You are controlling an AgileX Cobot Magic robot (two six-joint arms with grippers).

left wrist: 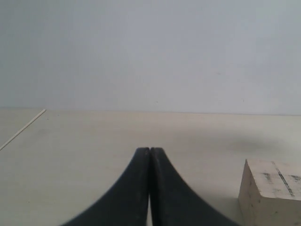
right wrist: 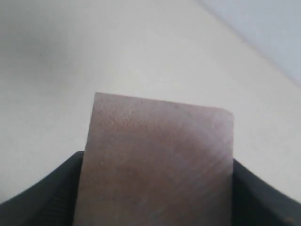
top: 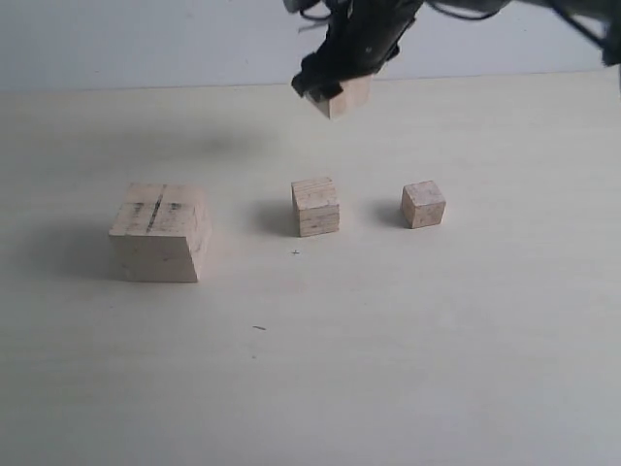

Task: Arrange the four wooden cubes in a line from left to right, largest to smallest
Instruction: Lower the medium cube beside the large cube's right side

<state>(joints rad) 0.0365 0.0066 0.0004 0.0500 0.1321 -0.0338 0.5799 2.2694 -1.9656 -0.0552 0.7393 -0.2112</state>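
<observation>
The right claw [top: 335, 92] is clamped on one wooden cube [top: 349, 96], held in the air well above the far part of the table [top: 408, 369]; the left claw [left wrist: 150, 151] is pressed shut on nothing, raised beside the largest cube [top: 160, 231]. The other three sit in a row: the pencil-marked largest cube at the left, a mid-sized cube [top: 315, 206] in the centre, and the smallest cube [top: 423, 204] to the right. The carried cube looks tilted in the grip, so it could land on an edge and roll when released. If it belongs between the largest and the mid-sized cube, that gap looks tight enough for the claw's fingers to nudge a neighbour. The table is pale and smooth, with a few dark specks. Behind it, a plain pale wall [top: 146, 39] throws soft light and faint shadows.
</observation>
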